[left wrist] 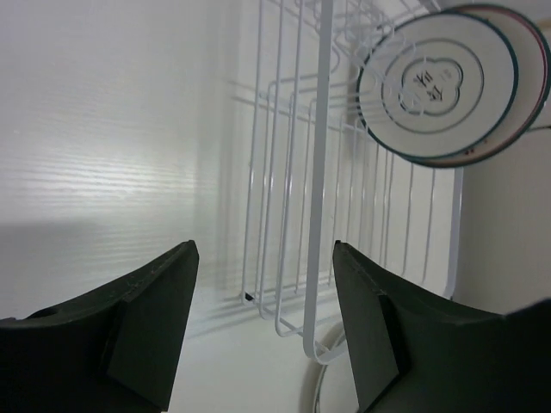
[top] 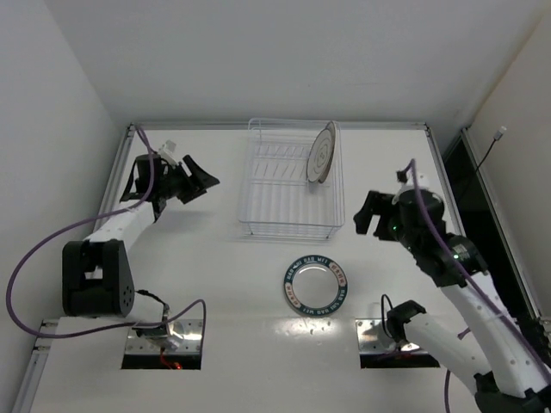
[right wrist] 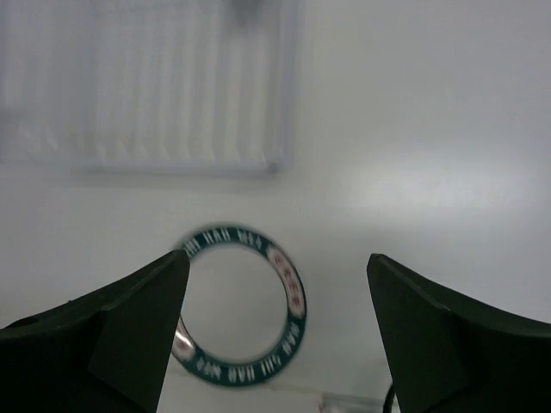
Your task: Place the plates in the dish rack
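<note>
The small round plate with the dark blue-green lettered rim [top: 316,287] is lying flat on the white table [top: 224,275], near the clear wire dish rack [top: 288,234]. The orange-striped plate [top: 322,153] is standing inside the rack. The right gripper [top: 365,215] is spread wide and the left gripper [top: 205,182] is partly open, both holding nothing. The flat plate is probably stiff, glossy and breakable, so pinching its rim seems best.

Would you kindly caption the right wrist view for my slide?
Open right hand faces the lettered-rim plate, blurred dish rack beyond.
</note>
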`<state>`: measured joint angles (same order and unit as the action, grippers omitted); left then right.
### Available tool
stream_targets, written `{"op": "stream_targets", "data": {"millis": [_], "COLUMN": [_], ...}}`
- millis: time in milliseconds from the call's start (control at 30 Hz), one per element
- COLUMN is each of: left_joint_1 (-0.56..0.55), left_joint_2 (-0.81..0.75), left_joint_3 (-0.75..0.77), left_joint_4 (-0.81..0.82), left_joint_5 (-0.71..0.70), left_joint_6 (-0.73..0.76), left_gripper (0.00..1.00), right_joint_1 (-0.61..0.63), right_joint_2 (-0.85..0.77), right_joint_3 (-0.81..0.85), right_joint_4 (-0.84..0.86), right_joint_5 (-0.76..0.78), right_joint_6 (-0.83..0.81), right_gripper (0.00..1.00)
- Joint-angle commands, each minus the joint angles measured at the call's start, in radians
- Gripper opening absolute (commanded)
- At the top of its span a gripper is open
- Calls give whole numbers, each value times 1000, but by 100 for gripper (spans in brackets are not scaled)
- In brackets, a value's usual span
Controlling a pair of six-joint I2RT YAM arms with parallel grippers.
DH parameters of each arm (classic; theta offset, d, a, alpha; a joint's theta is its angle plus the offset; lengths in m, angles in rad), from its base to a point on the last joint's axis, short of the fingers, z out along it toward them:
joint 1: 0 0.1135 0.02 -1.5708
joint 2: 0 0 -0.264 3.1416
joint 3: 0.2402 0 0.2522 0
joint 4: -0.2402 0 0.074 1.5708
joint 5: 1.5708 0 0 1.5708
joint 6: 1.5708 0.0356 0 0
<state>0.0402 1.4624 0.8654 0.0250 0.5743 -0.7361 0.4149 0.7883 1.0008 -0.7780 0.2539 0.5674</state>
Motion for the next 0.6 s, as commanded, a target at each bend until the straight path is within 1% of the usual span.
{"op": "stream_targets", "data": {"millis": [0, 67, 133, 233, 267, 300, 367, 400, 467, 500, 533, 567], "left_joint_1": [4, 4, 4, 4, 4, 4, 4, 4, 4, 4, 4, 4], "left_joint_2": [-74, -74, -74, -63, -63, -63, -63, -63, -63, -54, -54, -54], "left_joint_3": [40, 49, 49, 58, 58, 69, 78, 78, 78, 78, 78, 87], "left_joint_4": [-85, -94, -94, -105, -114, -114, -123, -123, -132, -132, -132, -141], "left_joint_5": [-218, -228, -228, -218, -218, -218, -218, -218, -218, -218, -218, -218], "left_joint_6": [58, 58, 58, 67, 67, 67, 76, 76, 76, 76, 76, 76], "left_gripper": [61, 61, 61, 61, 61, 61, 61, 61, 61, 61, 61, 61], "right_joint_1": [-27, -59, -112, -162, -221, -260, -345, -437, -517, -571, -590, -603], "right_joint_2": [23, -23, -14, 87, 115, 141, 196, 213, 291, 325, 362, 440], "right_joint_3": [-247, -344, -358, -372, -384, -399, -470, -494, -554, -568, -596, -606], "right_joint_4": [-55, -9, 20, 54, 68, 84, 164, 190, 264, 285, 313, 368], "right_joint_5": [-194, -258, -315, -376, -402, -480, -579, -685, -792, -885, -930, -1003], "right_joint_6": [118, 138, 138, 77, 43, 23, -10, -46, -89, -122, -135, -144], "right_gripper": [82, 83, 84, 87, 87, 87, 87, 84, 81, 81, 80, 77]}}
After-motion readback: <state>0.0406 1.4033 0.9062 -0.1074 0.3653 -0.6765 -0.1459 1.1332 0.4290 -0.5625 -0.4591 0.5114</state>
